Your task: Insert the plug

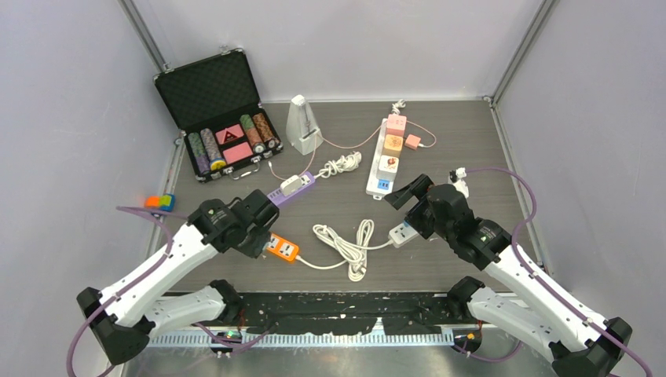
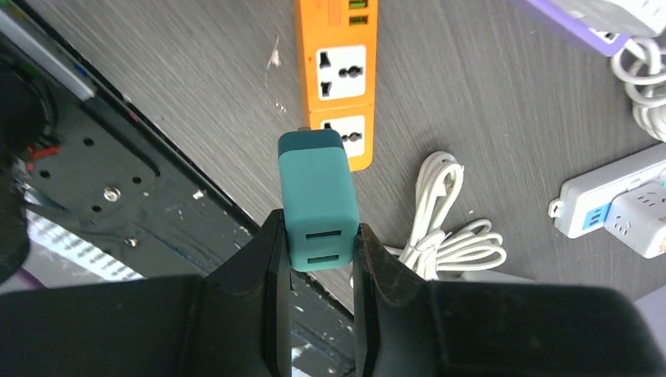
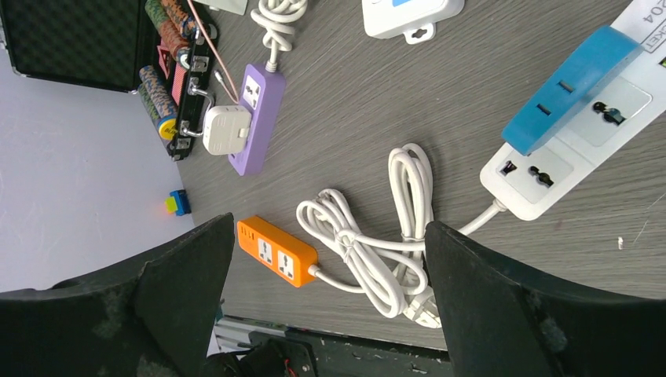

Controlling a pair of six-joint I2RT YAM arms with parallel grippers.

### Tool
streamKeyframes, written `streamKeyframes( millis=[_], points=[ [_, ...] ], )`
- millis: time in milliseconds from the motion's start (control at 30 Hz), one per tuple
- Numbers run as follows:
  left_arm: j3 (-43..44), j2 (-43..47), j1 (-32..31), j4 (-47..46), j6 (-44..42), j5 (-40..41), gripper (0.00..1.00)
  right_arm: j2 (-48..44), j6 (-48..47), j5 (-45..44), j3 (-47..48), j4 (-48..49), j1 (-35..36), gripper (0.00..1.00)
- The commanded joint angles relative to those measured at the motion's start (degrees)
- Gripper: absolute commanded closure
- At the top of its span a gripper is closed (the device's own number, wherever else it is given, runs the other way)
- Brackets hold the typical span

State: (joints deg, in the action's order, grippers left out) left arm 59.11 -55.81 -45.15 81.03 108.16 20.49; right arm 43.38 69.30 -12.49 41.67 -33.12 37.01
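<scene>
a: where's the plug (image 2: 318, 196)?
b: i have it clamped between my left fingers (image 2: 276, 251), nose over one end of the orange strip (image 2: 338, 78), by the last socket (image 2: 345, 135). i can't tell if it touches.
a: and the right?
b: my right fingers (image 3: 196, 267) are spread wide, holding nothing, above the cable (image 3: 369, 251) and white strip (image 3: 565, 149) on the table (image 3: 377, 94).
</scene>
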Motion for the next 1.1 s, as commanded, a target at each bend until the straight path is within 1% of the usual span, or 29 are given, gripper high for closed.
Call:
streamKeyframes(
  millis=[0,100,333,600,867,1067],
  points=[
    [-2.1,-1.59,2.45,-5.81,2.12,-6.96,1.0,-0.1,-0.39,-2.76,1.9,-0.6,-0.2,0.05],
    [-4.28,-2.77,3.99,-9.98,0.87,-9.14,1.0,-0.16,-0.45,-2.85,1.78,-0.59,-0.19,0.05],
    [-5.62,-6.46,8.56,-15.85,-3.23,-12.33,1.0,0.31,-0.47,-3.14,1.51,-0.58,-0.21,0.04],
    [-9.0,-9.0,14.38,-20.14,-6.89,-17.22,1.0,1.82,-0.56,-3.72,1.99,-0.57,-0.25,0.05],
    [-12.0,-7.29,16.71,-19.37,-8.13,-16.5,1.0,3.36,-0.4,-3.64,2.2,-0.62,-0.28,0.04],
    [-14.54,-5.37,18.4,-24.32,-11.5,-16.29,1.0,3.94,-0.05,-3.25,1.8,-0.51,-0.36,0.04]
  ],
)
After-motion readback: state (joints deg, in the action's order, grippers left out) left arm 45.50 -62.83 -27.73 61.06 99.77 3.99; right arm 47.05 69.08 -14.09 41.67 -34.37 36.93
